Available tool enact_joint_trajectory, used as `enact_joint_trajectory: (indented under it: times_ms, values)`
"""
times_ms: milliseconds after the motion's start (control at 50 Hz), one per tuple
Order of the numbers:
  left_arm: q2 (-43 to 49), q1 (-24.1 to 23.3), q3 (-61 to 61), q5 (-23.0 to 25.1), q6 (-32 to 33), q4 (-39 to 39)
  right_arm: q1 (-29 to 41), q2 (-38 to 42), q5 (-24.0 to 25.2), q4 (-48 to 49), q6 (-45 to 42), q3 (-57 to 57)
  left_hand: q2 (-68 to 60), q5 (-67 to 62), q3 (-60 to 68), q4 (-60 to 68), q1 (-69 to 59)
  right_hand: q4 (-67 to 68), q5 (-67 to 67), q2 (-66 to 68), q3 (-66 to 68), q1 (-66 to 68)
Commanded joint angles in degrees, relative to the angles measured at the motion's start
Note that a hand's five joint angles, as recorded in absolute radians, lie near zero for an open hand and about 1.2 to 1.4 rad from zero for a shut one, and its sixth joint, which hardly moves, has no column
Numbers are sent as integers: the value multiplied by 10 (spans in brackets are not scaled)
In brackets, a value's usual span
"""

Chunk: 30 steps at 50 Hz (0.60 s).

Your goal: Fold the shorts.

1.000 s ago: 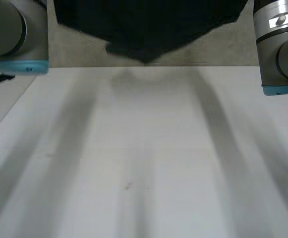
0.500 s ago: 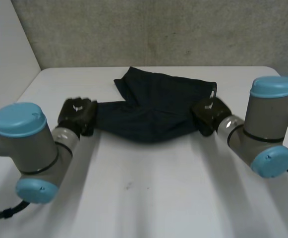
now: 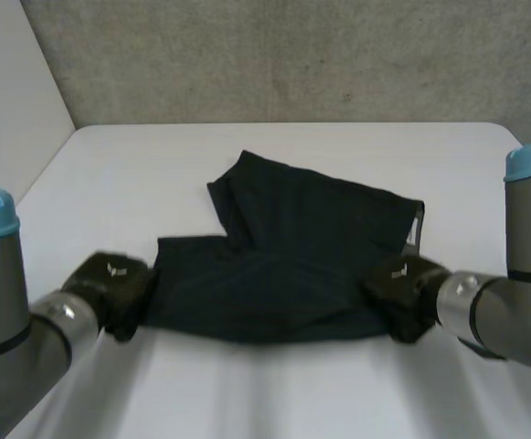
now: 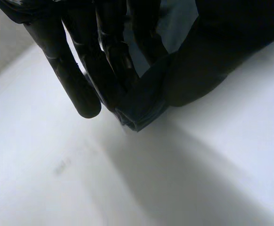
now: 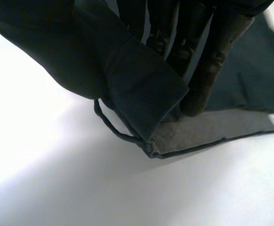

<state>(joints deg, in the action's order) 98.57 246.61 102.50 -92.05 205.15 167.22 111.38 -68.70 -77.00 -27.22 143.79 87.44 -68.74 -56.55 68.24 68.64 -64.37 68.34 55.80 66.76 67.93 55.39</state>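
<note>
Shorts (image 3: pixel 283 265) on the bench (image 3: pixel 265 393), left hand (image 3: pixel 114 288) and right hand (image 3: pixel 402 294) pinching near corners, still lowering that edge and drawing it nearer to lay them flat.

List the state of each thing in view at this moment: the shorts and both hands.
shorts: spread out and rumpled on the white table, with both near corners held.
left hand: shut on the shorts' near left corner.
right hand: shut on the shorts' near right corner, beside a cord loop.

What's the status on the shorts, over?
Left hand pinching near left corner of shorts. Right hand pinching near right corner. Cloth lying on table. No obstruction seen.
</note>
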Motion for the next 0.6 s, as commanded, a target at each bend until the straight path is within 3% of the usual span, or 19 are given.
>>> enact_joint_trajectory:
  times_ms: [20,140,200,220,240,360,460,600]
  values:
    - [-16,-6,59,42,12,-49,-3,-15,7,-79,-87,58,-113,-135,118,114,-156,117,142,132,121,246]
    - [-17,-12,66,62,15,-49,-25,-26,7,-79,-108,91,-108,-130,113,109,-152,117,142,132,121,246]
    - [-21,-10,49,61,18,-40,-36,-32,6,-78,-109,95,281,259,-276,-280,237,117,142,132,121,246]
    - [-25,-9,29,61,18,-33,-42,-36,6,-76,-109,94,462,440,-457,-461,419,117,142,132,121,246]
    - [-25,-8,18,62,18,-27,-46,-38,7,-73,-108,93,489,467,-484,-488,445,117,142,132,121,246]
    - [-12,4,-62,66,14,57,-58,-42,26,-43,-108,96,528,506,-523,-527,484,117,142,132,121,246]
    - [93,3,-150,98,10,136,-60,-42,48,-23,-106,108,525,503,-520,-524,481,117,142,132,121,246]
    - [241,5,-306,130,-46,119,-59,-42,54,1,-99,116,505,483,-500,-504,461,117,142,132,121,246]
